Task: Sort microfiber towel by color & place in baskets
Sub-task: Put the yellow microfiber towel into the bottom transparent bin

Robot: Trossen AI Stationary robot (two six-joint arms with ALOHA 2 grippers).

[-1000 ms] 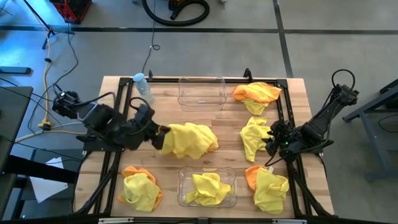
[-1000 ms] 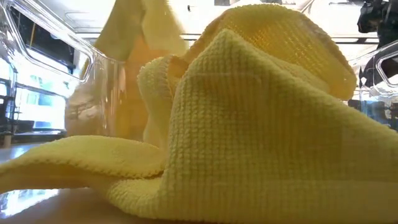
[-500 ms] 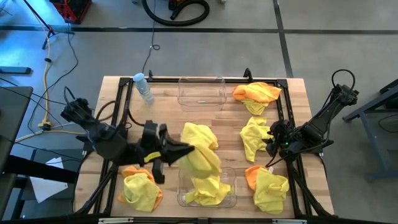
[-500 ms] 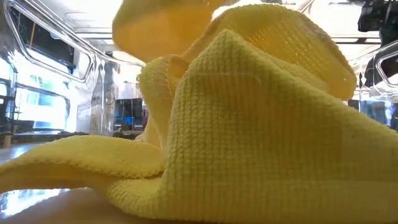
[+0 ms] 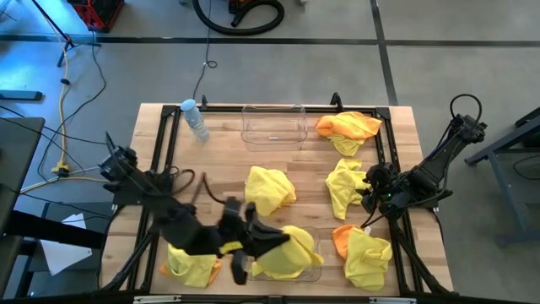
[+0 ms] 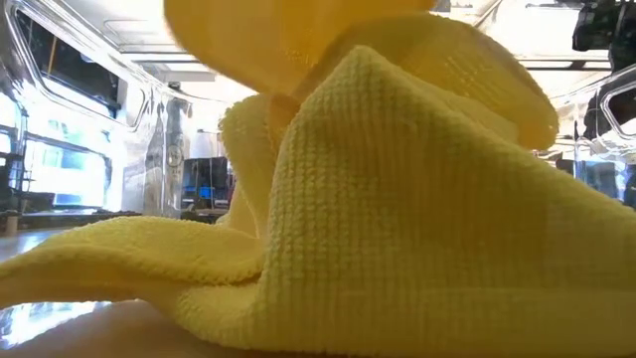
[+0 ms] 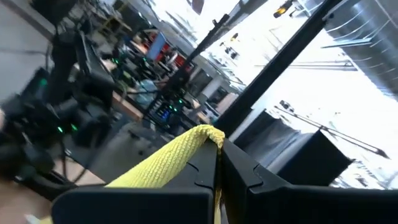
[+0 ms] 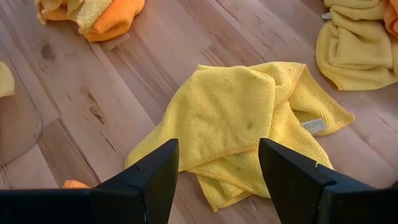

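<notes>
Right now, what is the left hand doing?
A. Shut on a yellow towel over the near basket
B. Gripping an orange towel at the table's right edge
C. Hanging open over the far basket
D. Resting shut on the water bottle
A: the left hand is clamped on a yellow towel above the near basket, its fingers pinching the cloth in the left wrist view.

Grey concrete floor surrounds the wooden table; black hose coiled beyond.
</notes>
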